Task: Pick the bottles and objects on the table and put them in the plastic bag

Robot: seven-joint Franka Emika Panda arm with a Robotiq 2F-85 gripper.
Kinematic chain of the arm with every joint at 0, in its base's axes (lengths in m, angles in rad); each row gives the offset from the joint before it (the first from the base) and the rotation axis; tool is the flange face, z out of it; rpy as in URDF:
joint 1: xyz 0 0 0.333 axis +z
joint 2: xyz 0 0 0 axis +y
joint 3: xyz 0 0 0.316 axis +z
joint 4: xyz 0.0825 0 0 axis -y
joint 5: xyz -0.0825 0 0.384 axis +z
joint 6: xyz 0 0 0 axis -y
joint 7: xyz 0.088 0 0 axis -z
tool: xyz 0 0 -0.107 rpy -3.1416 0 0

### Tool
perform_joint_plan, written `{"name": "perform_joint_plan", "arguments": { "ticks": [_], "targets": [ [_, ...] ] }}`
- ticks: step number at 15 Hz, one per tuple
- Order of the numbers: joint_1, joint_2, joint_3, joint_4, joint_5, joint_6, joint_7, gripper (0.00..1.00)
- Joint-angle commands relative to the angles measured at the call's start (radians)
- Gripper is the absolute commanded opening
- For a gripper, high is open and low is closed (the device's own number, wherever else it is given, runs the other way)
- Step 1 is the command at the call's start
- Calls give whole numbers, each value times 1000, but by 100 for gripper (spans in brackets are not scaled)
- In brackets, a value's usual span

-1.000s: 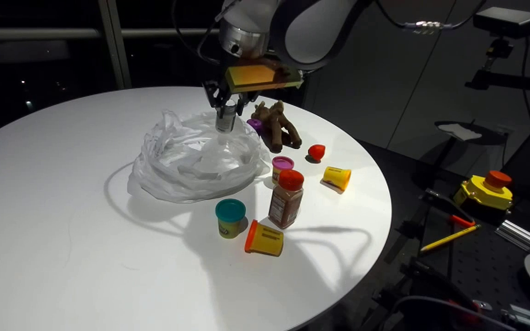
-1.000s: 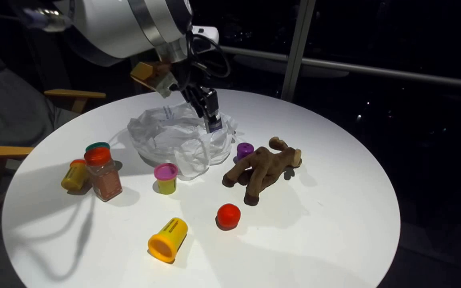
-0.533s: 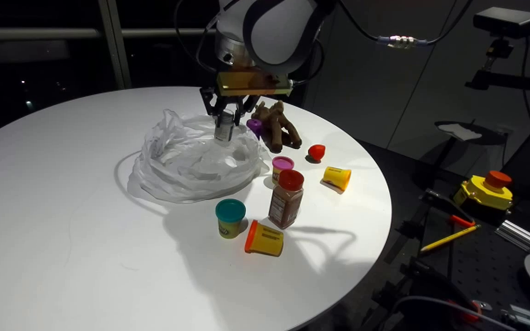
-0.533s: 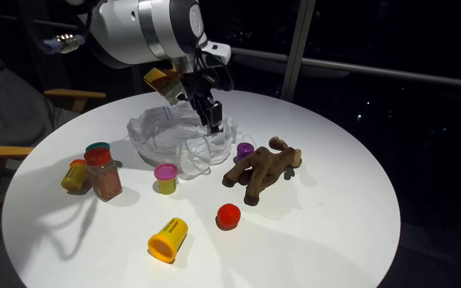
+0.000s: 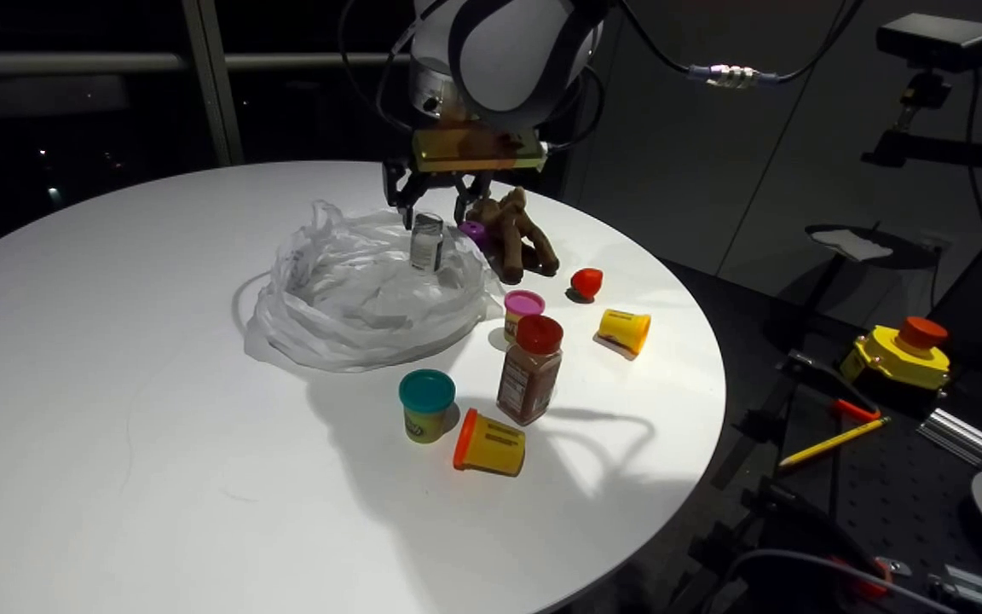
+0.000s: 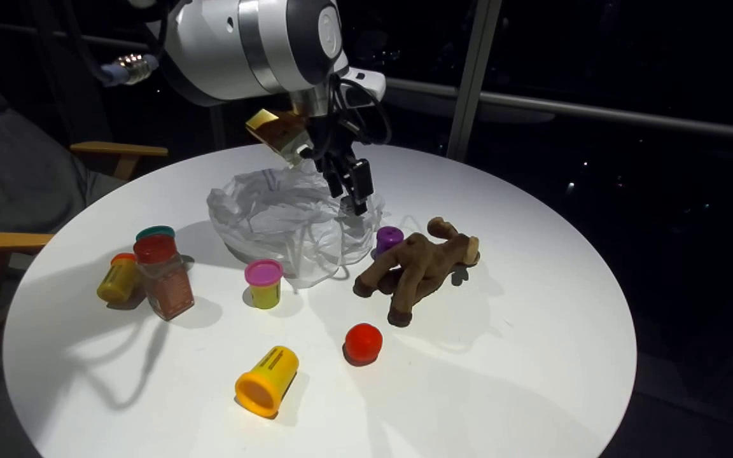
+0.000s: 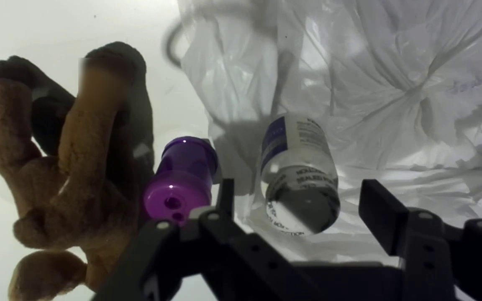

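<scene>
In an exterior view, the plastic bag point(image 5: 359, 337) lies on the table point(image 5: 133, 477), a bottle point(image 5: 426, 251) within the bag's outline. Rightward come a container point(image 5: 472, 230), the plush animal point(image 5: 511, 234) and a small piece point(image 5: 586, 282); before the bag, 2 tubs point(image 5: 425, 418) sit left of a capped bottle point(image 5: 530, 375).

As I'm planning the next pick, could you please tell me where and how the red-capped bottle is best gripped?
I would pinch the bottle across two opposite flat sides of its body, just below the red cap, coming straight down from above. It stands upright and looks squarish; a low sideways approach could knock the teal pot and the yellow pot lying close by.
</scene>
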Motion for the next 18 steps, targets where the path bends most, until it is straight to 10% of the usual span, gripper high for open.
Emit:
{"name": "perform_joint_plan", "arguments": {
  "ticks": [1,10,18],
  "targets": [
    [51,-106,-9,-51,18,-10,2,100],
    [136,-499,54,-470,-97,-173,142,100],
    [43,-614,274,-739,204,-93,-81,100]
  ]
}}
